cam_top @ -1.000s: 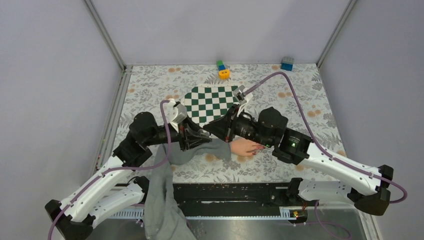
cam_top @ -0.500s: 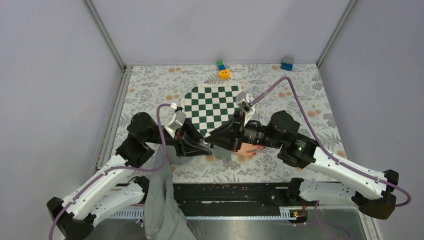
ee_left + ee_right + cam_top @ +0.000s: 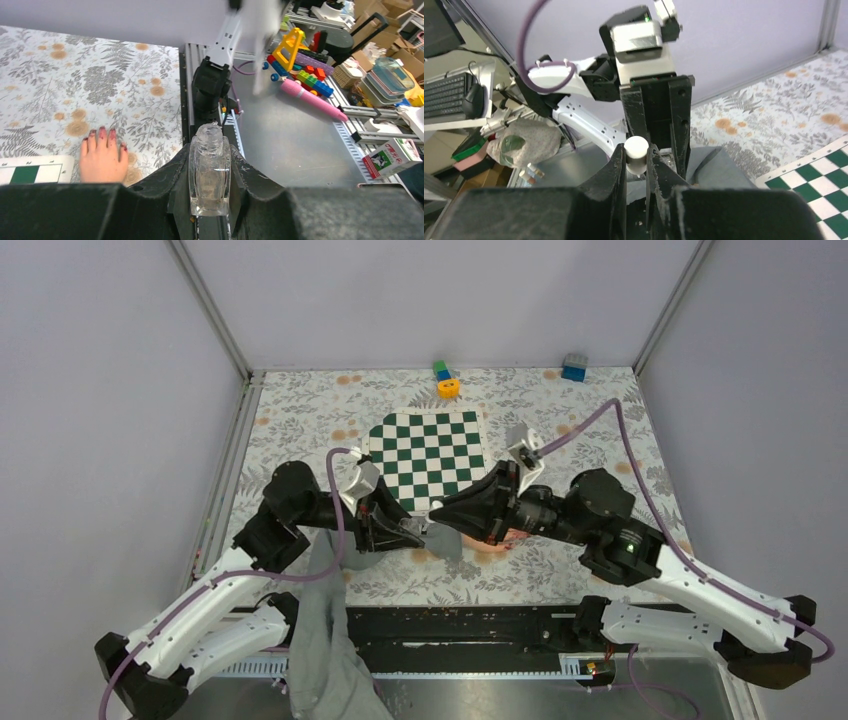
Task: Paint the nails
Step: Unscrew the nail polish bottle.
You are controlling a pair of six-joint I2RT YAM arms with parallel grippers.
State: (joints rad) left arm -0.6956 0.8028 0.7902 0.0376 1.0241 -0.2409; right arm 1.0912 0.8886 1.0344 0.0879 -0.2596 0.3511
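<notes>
1. Clear glass: a small bottle point(image 3: 210, 180) stands upright between the fingers of the left gripper point(image 3: 210, 150), which are clamped on its flat sides. Its threaded neck points up.
2. A round white cap point(image 3: 636, 145) is pinched between the fingers of the right gripper point(image 3: 636, 156). Whatever hangs beneath the cap is hidden by those fingers.
3. The two grippers meet almost tip to tip near the middle of the table, the left gripper on the left and the right gripper on the right, just near of the chequered mat point(image 3: 430, 452).
4. The nails point(image 3: 102, 133) — dark red and glossy — tip a pale hand point(image 3: 102, 162) lying palm down on the floral cloth point(image 3: 300, 410). Its fingers point right, it lies just near of the mat's near right corner, and in the overhead view it is largely covered by the right arm.
5. A grey sleeve point(image 3: 335, 585) runs leftward from the hand, passes under the left gripper, then drops off the near edge.
6. Toy blocks point(image 3: 448, 388) sit at the far edge — well apart from the hand.
</notes>
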